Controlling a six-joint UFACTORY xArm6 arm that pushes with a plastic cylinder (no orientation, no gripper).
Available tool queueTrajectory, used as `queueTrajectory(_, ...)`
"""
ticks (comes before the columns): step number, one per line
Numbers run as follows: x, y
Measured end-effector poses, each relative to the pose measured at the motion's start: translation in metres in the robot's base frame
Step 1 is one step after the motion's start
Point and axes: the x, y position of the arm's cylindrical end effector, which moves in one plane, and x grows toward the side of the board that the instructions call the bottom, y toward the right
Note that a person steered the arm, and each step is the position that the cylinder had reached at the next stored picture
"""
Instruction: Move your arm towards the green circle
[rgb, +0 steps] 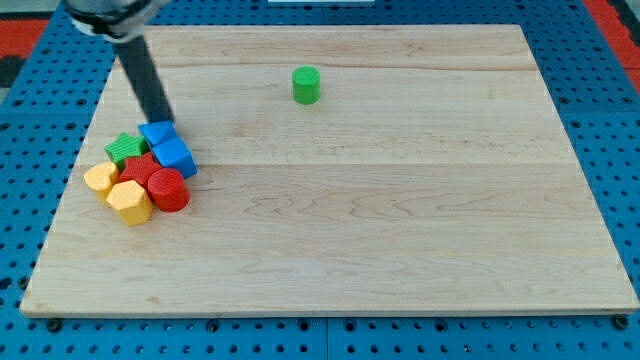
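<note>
**Tip at block cluster, green circle well apart**

No jaws on this rig: just a straight dark rod, nothing held. My tip (163, 121) down on the tabletop (400, 230) at the view's left, touching or just about touching the top edge of the upper blue block (157, 134).

Green circle (306, 85) standing alone toward the view's top, slightly left of centre. Up and to the view's right of my tip, well apart, bare wood between.

Cluster packed tight just below my tip:
- second blue block (174, 156) right below the first, touching it
- green block (124, 149) at the cluster's left, shape unclear
- red block (140, 169) in the middle, partly hidden, star-shaped
- red cylinder (168, 189) at the lower right
- yellow block (100, 179) at the far left, possibly heart-shaped
- yellow block, polygonal (130, 201) at the bottom

Rod leaning up toward the view's top left corner.
</note>
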Motion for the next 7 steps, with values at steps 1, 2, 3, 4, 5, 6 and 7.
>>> queueTrajectory(1, 0.005, 0.023)
queueTrajectory(2, 0.0, 0.023)
queueTrajectory(3, 0.006, 0.016)
queueTrajectory(4, 0.022, 0.015)
queueTrajectory(5, 0.001, 0.065)
queueTrajectory(6, -0.003, 0.13)
queueTrajectory(7, 0.004, 0.205)
